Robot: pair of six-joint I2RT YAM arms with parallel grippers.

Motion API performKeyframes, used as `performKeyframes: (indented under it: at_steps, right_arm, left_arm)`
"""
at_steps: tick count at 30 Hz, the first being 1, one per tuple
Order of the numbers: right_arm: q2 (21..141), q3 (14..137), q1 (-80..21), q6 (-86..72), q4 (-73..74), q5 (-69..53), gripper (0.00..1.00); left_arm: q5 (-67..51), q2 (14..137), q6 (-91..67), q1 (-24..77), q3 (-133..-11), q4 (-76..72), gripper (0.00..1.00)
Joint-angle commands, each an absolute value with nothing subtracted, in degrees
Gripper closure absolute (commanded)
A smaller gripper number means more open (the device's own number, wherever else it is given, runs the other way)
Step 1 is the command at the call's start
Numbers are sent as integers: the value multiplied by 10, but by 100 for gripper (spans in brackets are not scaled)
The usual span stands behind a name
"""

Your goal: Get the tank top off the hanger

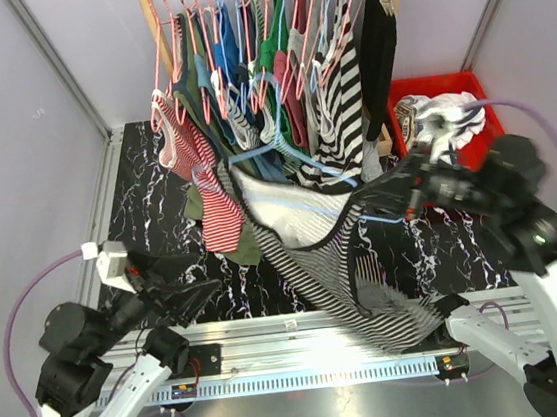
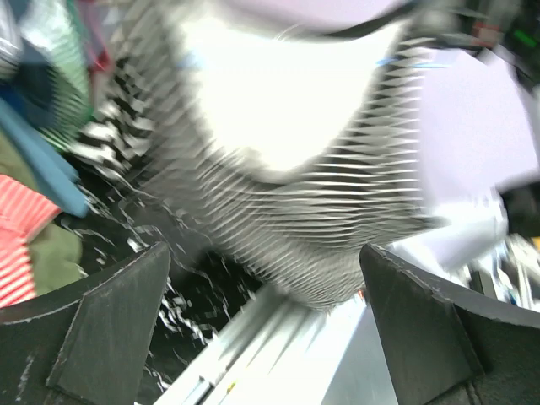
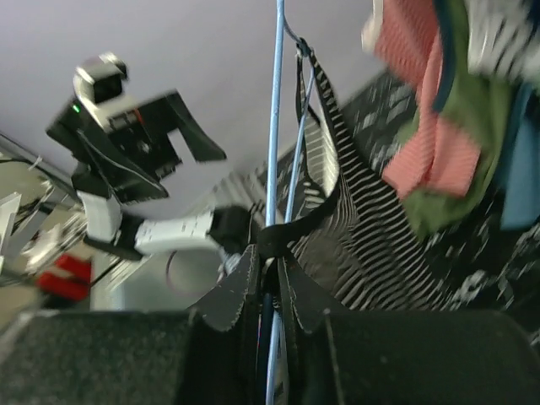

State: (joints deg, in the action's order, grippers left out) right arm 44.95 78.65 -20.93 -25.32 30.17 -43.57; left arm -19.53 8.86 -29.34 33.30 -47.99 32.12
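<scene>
A black-and-white striped tank top hangs on a thin blue hanger, pulled out from the rack and sagging towards the table's near edge. My right gripper is shut on the hanger. In the right wrist view the blue hanger runs between the closed fingers of the right gripper, and the tank top's black strap loops across just above them. My left gripper is open and raised at the left, holding nothing. Its fingers frame the blurred tank top, apart from it.
A rack of several garments on pink hangers fills the back. A red-striped top hangs low beside the tank top. A red bin with white cloth stands at the back right. An aluminium rail runs along the near edge.
</scene>
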Motion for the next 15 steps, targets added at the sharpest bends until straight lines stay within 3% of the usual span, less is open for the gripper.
performKeyframes:
  at_steps: [1, 7, 15]
  right_arm:
    - [418, 742, -208, -281, 273, -557, 100]
    - [403, 671, -208, -313, 235, -578, 100]
    - [403, 680, -208, -314, 226, -591, 100]
  left_arm:
    - [-305, 133, -265, 335, -473, 297, 1]
    - [-404, 177, -262, 335, -419, 228, 1]
    - [-227, 207, -221, 335, -440, 271, 1]
